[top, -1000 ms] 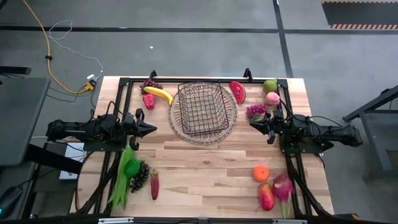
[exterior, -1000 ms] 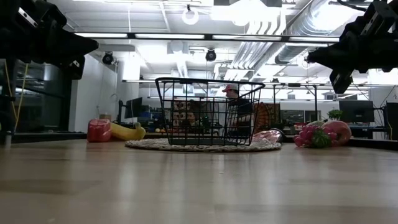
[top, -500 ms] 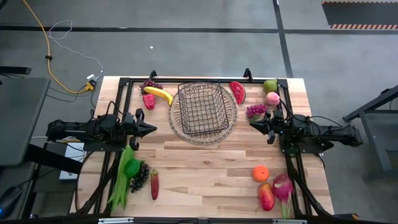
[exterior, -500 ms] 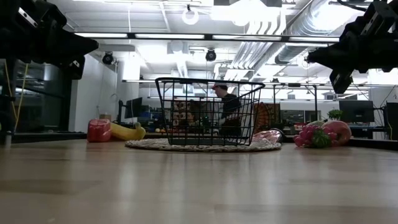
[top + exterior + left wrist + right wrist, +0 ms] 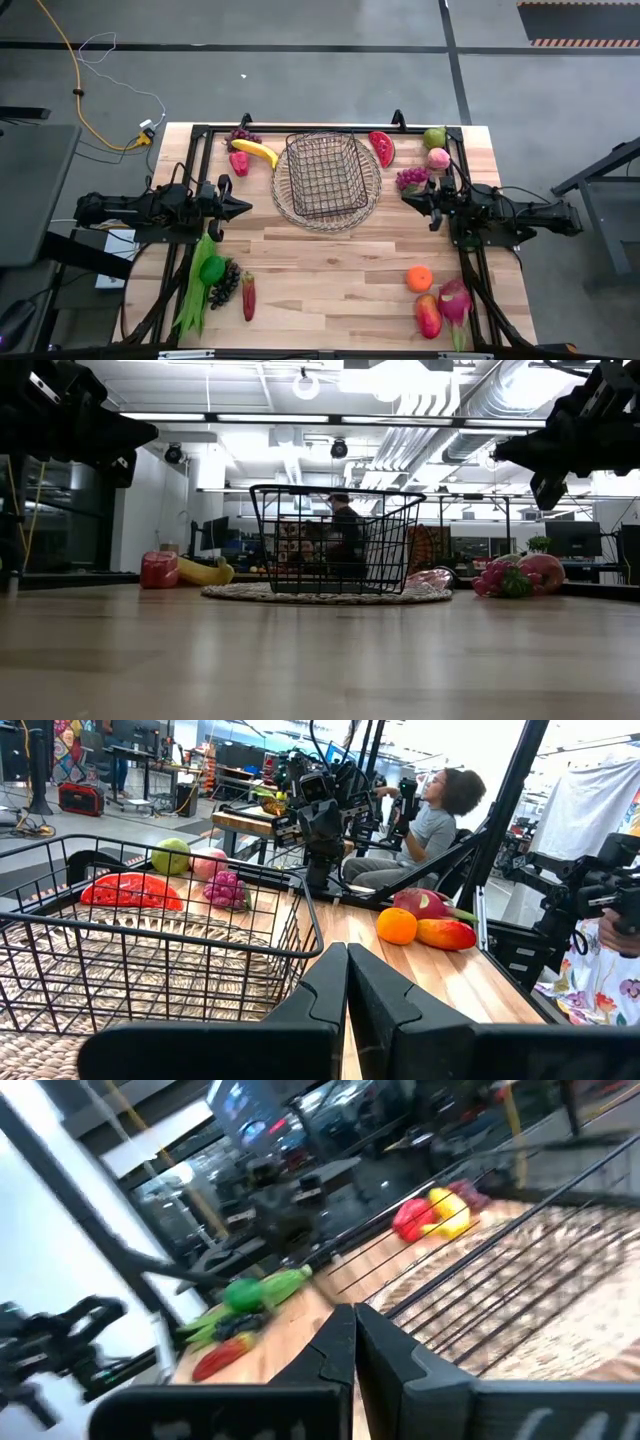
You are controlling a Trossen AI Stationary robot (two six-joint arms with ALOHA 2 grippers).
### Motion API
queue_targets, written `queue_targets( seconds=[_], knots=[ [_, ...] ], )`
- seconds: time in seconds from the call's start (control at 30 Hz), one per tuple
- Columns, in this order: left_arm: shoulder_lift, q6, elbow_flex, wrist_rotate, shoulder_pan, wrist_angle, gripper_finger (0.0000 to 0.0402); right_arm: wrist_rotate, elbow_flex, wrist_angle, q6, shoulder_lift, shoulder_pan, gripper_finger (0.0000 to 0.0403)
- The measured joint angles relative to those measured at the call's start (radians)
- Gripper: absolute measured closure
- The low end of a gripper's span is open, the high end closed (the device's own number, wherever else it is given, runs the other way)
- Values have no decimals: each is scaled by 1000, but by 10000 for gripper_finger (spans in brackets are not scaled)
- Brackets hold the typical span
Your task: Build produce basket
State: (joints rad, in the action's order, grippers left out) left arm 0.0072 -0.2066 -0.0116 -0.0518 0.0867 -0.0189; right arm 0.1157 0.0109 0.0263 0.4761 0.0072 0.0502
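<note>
The dark wire basket (image 5: 322,176) stands with its bottom on a round woven tray (image 5: 287,207) at the table's far middle. Produce lies around it: banana (image 5: 256,152), watermelon slice (image 5: 382,148), pear (image 5: 434,137) and purple grapes (image 5: 411,178) at the far side; orange (image 5: 419,278) and dragon fruit (image 5: 455,300) near right; green beans (image 5: 192,295) and green pepper (image 5: 211,268) near left. My left gripper (image 5: 245,208) hangs level and shut, left of the basket. My right gripper (image 5: 405,197) hangs level and shut, right of it. Neither touches anything.
Black frame rails run along the table's left, right and far edges (image 5: 300,128). Bare wood lies between the grippers and toward the near edge (image 5: 330,270). A person (image 5: 345,530) shows in the room beyond the table, and another sits behind the right arm (image 5: 435,815).
Both grippers and all the produce have kept still. In the low view, the person in the room behind the basket has walked toward the left.
</note>
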Motion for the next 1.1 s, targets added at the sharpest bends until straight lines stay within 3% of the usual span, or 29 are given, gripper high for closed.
queue_targets(
  seconds=[0.17, 0.3, 0.5, 0.73, 0.83, 0.97, 1.1],
  knots=[
    [0, 0, 0, 0, 0, 0, 401, 147, 0, 84, 65, 0, 2, 402],
    [0, 0, 0, 0, 0, 0, 401, 179, 29, 130, 27, 11, 2, 375],
    [0, 0, 0, 0, 0, 0, 401, 316, 195, 47, -131, 137, 2, 253],
    [0, 0, 0, 0, 0, 0, 401, 626, 450, -240, -163, 418, 19, 90],
    [0, 0, 0, 0, 0, 0, 401, 655, 548, -347, -138, 538, 58, 55],
    [0, 0, 0, 0, 0, 0, 401, 650, 642, -435, -64, 685, 140, 43],
    [0, 0, 0, 0, 0, 0, 401, 523, 702, -476, 14, 828, 294, 43]
  ],
)
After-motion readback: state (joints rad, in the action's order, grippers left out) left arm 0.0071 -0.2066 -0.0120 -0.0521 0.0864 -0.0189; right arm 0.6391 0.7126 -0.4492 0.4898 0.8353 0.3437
